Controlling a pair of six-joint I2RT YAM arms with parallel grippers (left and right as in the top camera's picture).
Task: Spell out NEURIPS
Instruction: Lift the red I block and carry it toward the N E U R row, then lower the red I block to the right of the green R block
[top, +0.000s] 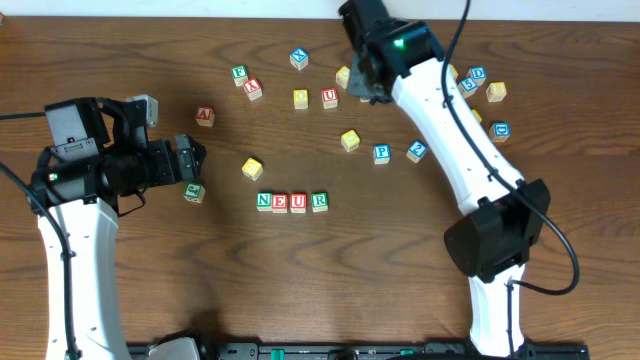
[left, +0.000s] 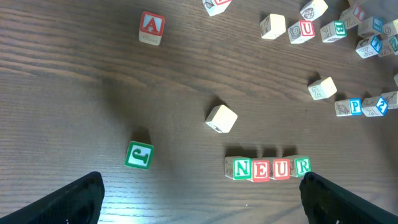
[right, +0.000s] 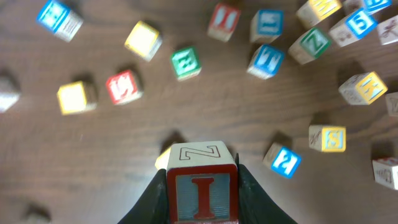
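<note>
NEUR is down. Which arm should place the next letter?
Right. The right tool grips the red I cube, which goes beside the green R; the left tool is open and empty.

Near centre of table (top: 330, 280): row of four touching cubes, left to right N cube (top: 264, 201), E cube (top: 281, 202), U cube (top: 299, 202), R cube (top: 319, 201). Left of row, well apart: stray cube (top: 194, 191). Just beyond row's left end: lone cube (top: 252, 168); farther and left again: A cube (top: 205, 116). Right of row and farther: P cube (top: 382, 153). Far side and right: loose scatter of further cubes. Above that scatter, in right gripper (right: 202, 193): I cube (right: 202, 200).
</note>
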